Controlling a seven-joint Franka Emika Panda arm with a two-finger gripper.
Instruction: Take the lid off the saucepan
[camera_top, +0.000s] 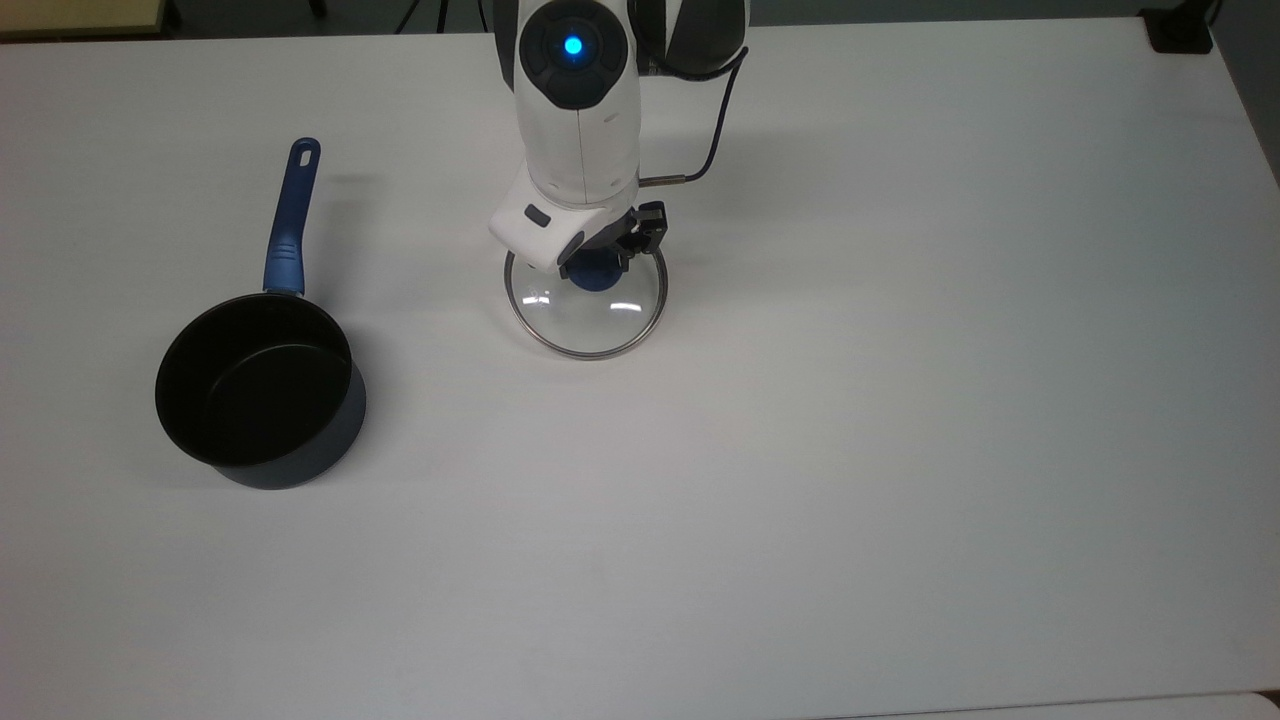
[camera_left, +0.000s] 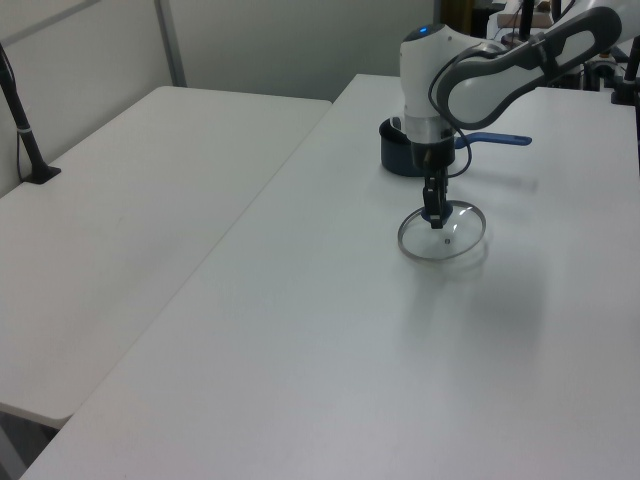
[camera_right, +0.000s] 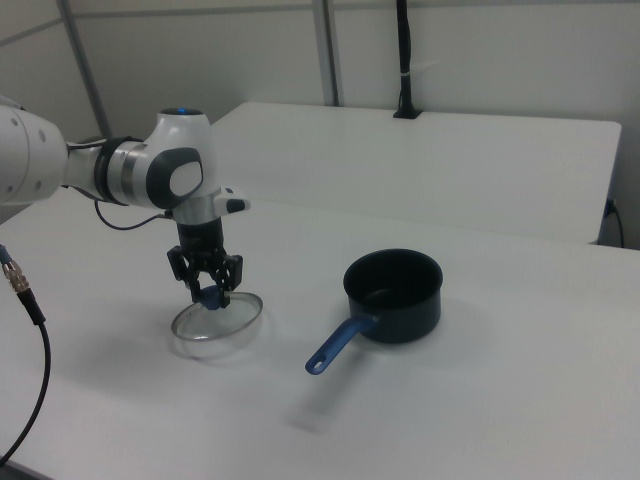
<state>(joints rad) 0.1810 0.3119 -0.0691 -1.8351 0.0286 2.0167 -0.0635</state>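
The saucepan (camera_top: 262, 392) stands open on the white table (camera_top: 900, 400), dark grey-blue with a black inside, its blue handle (camera_top: 287, 226) pointing toward the top view's upper edge. The clear glass lid (camera_top: 587, 318) with its metal rim is held tilted just above the table, well to the top view's right of the pan. My gripper (camera_top: 598, 264) is directly above it, shut on the blue knob (camera_top: 596, 276). In the right view the gripper (camera_right: 211, 291) grips the knob over the lid (camera_right: 218, 322), left of the saucepan (camera_right: 394, 294). In the left view the arm partly hides the saucepan (camera_left: 398, 152) behind the lid (camera_left: 443, 234).
A black clamp (camera_top: 1179, 30) sits at the table's far right corner in the top view. A second white table (camera_left: 120, 210) adjoins on the left view's left. A dark cable (camera_right: 28, 312) hangs at the right view's left edge.
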